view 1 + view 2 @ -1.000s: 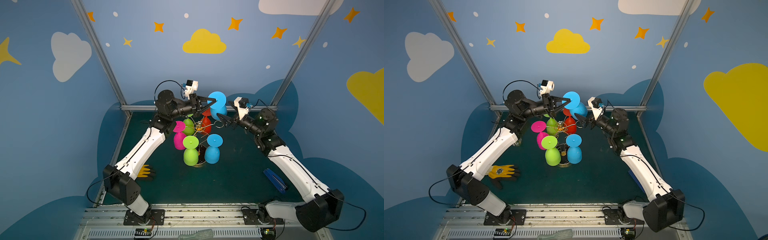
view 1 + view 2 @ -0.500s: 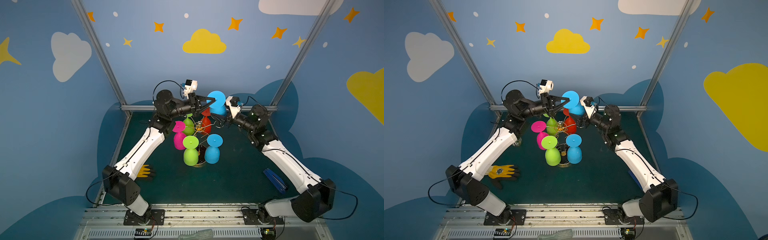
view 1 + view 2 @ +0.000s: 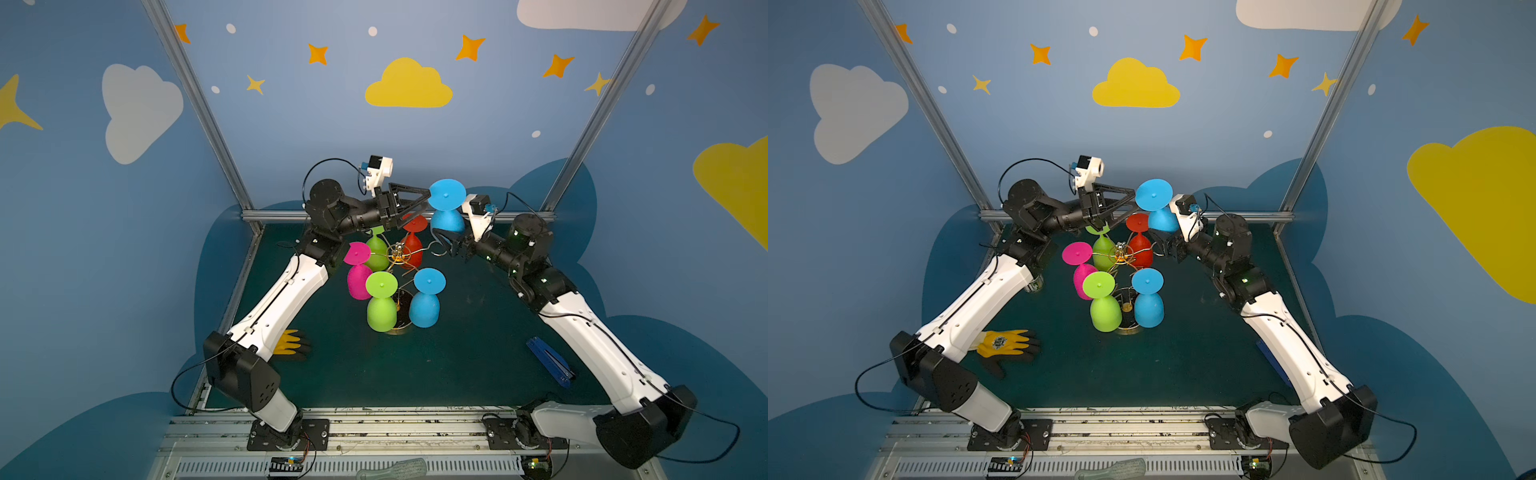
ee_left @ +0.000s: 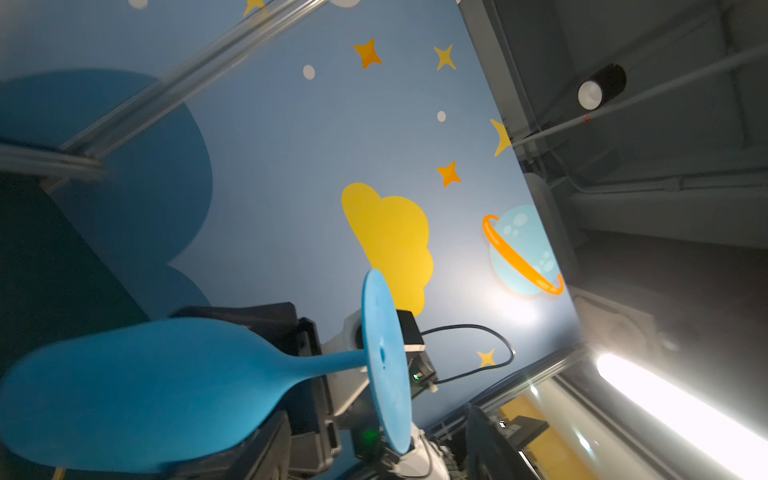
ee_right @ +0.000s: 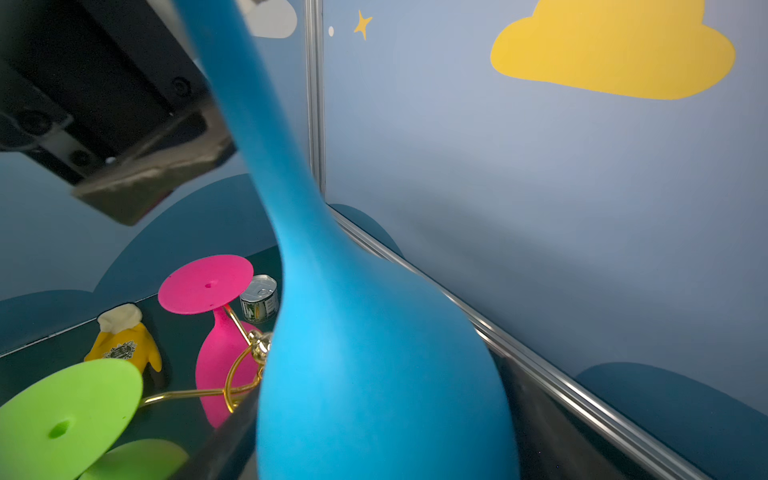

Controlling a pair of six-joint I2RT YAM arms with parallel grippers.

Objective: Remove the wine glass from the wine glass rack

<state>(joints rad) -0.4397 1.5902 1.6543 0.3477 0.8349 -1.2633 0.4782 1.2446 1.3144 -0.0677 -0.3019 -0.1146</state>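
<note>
A blue wine glass (image 3: 446,217) (image 3: 1160,221) hangs upside down in the air behind the gold wire wine glass rack (image 3: 399,255) (image 3: 1120,253), free of its arms. My right gripper (image 3: 446,237) (image 3: 1163,240) (image 5: 382,457) is shut on its bowl (image 5: 374,374), one dark finger on each side. My left gripper (image 3: 426,199) (image 3: 1131,203) (image 4: 374,415) stands open at the glass's stem (image 4: 332,360), just below the foot, with its fingers well apart and not touching it.
Several glasses hang on the rack: pink (image 3: 359,282), green (image 3: 380,307), blue (image 3: 424,307), red (image 3: 411,249) and another green (image 3: 376,253). A yellow glove (image 3: 1005,343) lies at front left, a small can (image 3: 1034,284) by the left arm, a flat blue thing (image 3: 548,361) at right.
My right arm has reached in from the right and closed its jaws round the blue glass's bowl. My left gripper, shut on the stem before, has opened.
</note>
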